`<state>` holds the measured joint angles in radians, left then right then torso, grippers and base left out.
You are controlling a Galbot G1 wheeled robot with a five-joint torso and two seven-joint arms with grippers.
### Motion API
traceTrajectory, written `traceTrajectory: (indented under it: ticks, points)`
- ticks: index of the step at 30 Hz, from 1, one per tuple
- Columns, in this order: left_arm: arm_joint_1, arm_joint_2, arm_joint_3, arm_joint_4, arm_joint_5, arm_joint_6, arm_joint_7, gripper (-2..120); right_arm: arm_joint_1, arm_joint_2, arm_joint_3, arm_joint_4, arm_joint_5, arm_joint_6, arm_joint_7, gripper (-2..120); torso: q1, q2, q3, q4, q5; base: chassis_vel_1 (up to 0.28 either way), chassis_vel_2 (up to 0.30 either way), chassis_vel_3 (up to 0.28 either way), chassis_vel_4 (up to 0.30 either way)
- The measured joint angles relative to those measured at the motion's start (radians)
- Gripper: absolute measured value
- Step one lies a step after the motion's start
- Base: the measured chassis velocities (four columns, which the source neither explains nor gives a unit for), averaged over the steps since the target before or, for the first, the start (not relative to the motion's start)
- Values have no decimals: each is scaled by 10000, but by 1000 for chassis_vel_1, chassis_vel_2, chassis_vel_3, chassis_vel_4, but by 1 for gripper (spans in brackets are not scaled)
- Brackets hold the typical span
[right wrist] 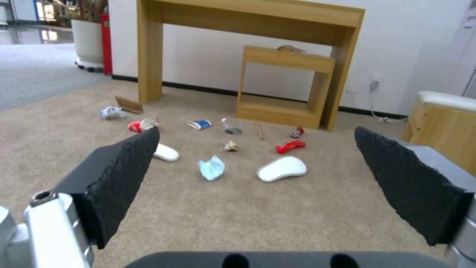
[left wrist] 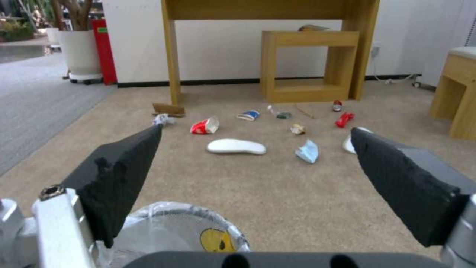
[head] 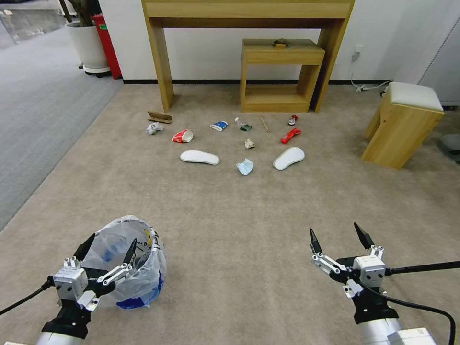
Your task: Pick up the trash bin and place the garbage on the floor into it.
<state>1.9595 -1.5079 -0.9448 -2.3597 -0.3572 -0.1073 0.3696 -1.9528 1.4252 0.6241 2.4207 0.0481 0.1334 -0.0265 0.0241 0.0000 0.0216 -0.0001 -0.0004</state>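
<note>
The trash bin (head: 128, 264) is seen on the beige floor (head: 230, 220) at the near left, well apart from the garbage. Its blue wall is mostly covered by the crinkled plastic bag (head: 143, 282). The left gripper (head: 109, 248) is held spread wide at the bin's rim, nothing being grasped; both fingers are in plain view in front of the plastic. The right gripper (head: 339, 235) is held released over bare carpet. Farther off, two white insoles (head: 200, 157), a blue mask (head: 244, 166) and a red-white cup (head: 183, 136) are recognised; smaller pieces near the wooden shelf (head: 280, 76) are hard to make out
</note>
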Motion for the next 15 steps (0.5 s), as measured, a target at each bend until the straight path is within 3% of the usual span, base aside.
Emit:
traceTrajectory:
  ticks: [15]
  points:
    - [-189, 471, -198, 197, -254, 720, -224, 100, -13, 55, 0, -9, -6, 10, 27, 100, 0, 0, 0, 0, -1, 0, 0, 0, 0]
